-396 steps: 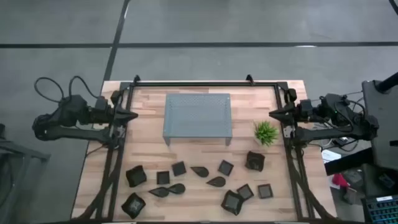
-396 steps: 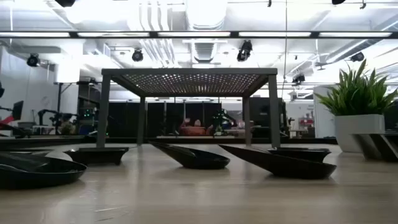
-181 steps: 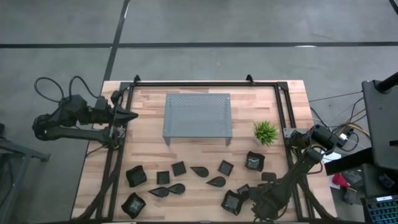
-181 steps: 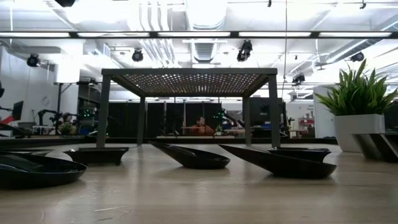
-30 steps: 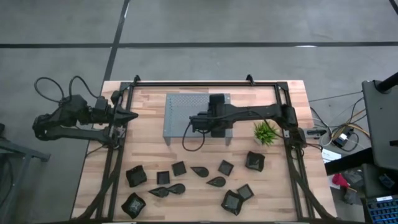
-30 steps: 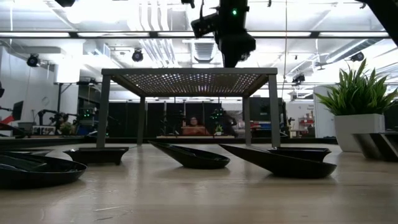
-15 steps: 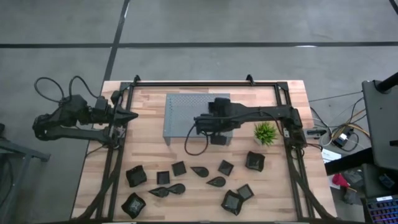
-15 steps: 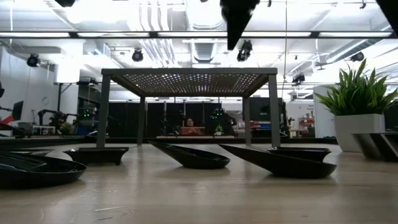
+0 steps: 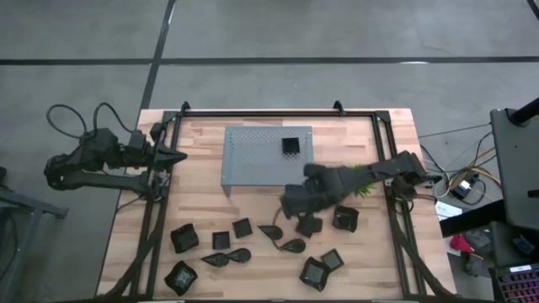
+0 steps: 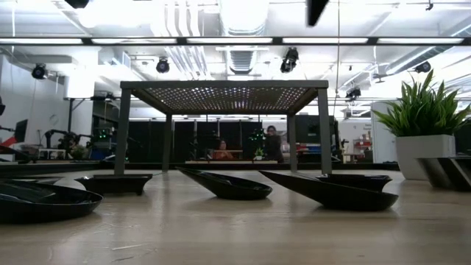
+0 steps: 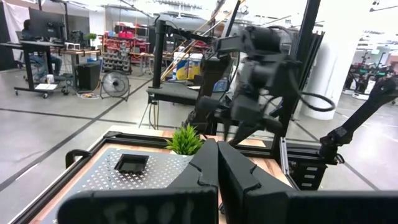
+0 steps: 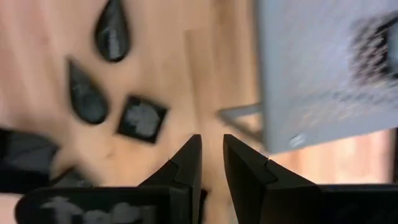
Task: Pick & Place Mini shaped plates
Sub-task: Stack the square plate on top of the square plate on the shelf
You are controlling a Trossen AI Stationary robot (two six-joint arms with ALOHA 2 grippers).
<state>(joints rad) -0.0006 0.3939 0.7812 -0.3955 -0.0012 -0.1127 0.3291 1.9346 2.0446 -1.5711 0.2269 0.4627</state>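
1. You are between picks: one small square plate [image 9: 290,145] already sits on top of the grey perforated rack [image 9: 253,160], at its far right part, and the right gripper [image 9: 290,204] hangs empty above the table in front of the rack. In its own wrist view the fingers [image 12: 186,163] stand a little apart with bare wood between them, so it grips nothing.

2. The left gripper [image 9: 180,156] waits at the far left of the table, fingers pressed shut and empty.

3. The remaining mini shaped plates [image 9: 253,244] lie scattered across the near half of the table, well apart from the rack. Nearest the right gripper are a square plate [image 12: 142,119] and two teardrop plates [image 12: 87,99].

4. Your next move, as I judge it, is to spread the fingers, centre over one dish and descend onto its rim.

5. Expect hard, smooth, glossy black dishes. The square ones have raised rims that offer an edge. The teardrops are shallow and taper to a point, so they could slip or spin on the pale wood table [image 9: 202,194].
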